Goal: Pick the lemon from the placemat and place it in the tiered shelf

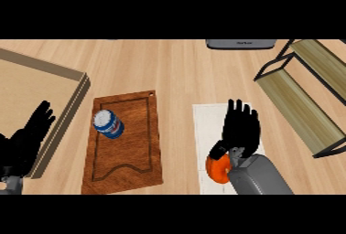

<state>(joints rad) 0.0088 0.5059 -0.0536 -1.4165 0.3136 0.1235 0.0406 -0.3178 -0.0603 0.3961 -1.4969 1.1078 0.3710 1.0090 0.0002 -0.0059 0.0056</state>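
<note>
**One open hand over the lemon, grasp not yet made**

The right hand [240,128] is hovering above the white mat [205,121], fingers straight and holding nothing. The lemon [216,170] (it is looking more orange than yellow here) is lying at the mat's near end, partly hidden beneath the wrist, so the fingers are extending past it. Whether the hand is touching it, I cannot tell. To do this step well, the palm probably needs drawing back toward the robot until it is centring over the fruit, with the fingers then curling round it before any lift. The shelf [300,107] is standing to the right, apart from the mat. The left hand [30,132] is resting open at the left edge, beside a box [37,89].
</note>
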